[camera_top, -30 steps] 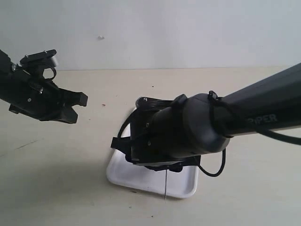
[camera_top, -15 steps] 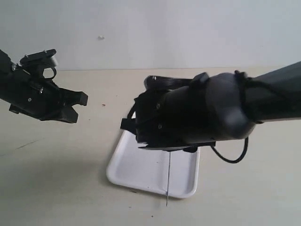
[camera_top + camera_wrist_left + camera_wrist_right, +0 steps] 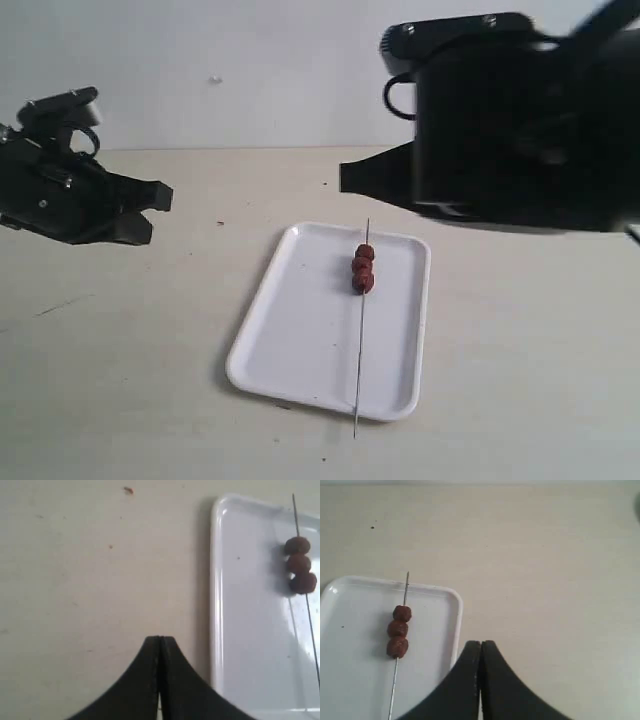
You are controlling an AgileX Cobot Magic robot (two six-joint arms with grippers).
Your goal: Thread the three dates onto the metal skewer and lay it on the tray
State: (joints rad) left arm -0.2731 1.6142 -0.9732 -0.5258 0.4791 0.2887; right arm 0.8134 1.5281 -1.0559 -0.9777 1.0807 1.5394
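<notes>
Your left gripper is clenched on nothing: in its wrist view the two dark fingers meet along a thin seam with only bare table below them. In the exterior view it hangs over the left part of the table, well apart from the tray. Your right gripper is pressed closed in the same way and carries nothing. It sits high on the right of the exterior view, where its dark bulk is close to the camera and blurred, above the table beyond the tray's far right corner. The metal skewer lies released on the tray, running along its length and nearer its right long side than its left. Its far tip reaches the far rim, and its near end pokes out past the near rim over the table. The three dates are threaded on it in a tight row, each touching the next. They sit in the far half of the tray, just short of the skewer's far tip, with a long bare stretch of rod on the near side. The tray rests flat on the pale table, turned a little askew in the exterior view.
</notes>
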